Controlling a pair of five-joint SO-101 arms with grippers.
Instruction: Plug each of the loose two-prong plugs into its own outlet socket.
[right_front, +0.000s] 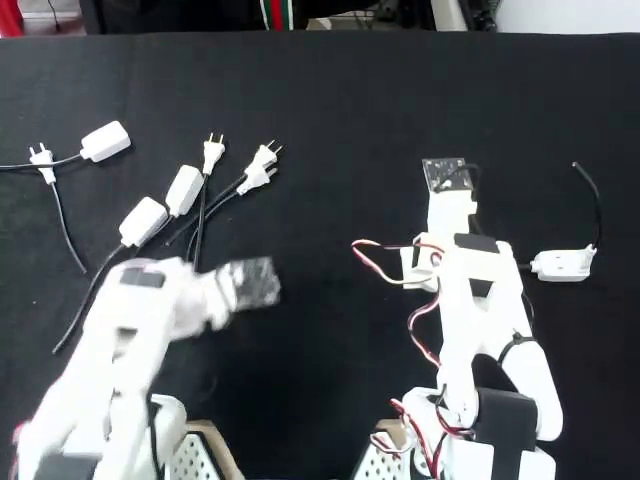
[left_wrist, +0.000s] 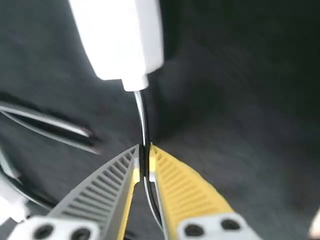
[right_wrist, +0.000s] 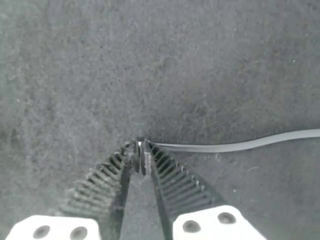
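In the left wrist view my left gripper (left_wrist: 143, 156) is shut on a thin black cable (left_wrist: 141, 117) that runs into a white outlet socket (left_wrist: 120, 40) just beyond the fingertips. From above, that gripper (right_front: 250, 285) is over the cloth right of two sockets (right_front: 184, 189) (right_front: 143, 221). Three loose plugs (right_front: 212, 152) (right_front: 264, 154) (right_front: 255, 180) lie beyond them. Another socket (right_front: 105, 141) and plug (right_front: 42, 158) lie far left. My right gripper (right_wrist: 140, 151) (right_front: 445, 175) is shut on the bare end of a thin black cable (right_wrist: 240, 146), low over the cloth.
A black cloth (right_front: 350, 110) covers the table. Another white socket (right_front: 562, 264) lies at the right, its cable (right_front: 590, 190) curving away from it. Black cables (right_front: 70, 235) trail from the left group toward the front. Both arm bases (right_front: 480, 430) stand at the near edge.
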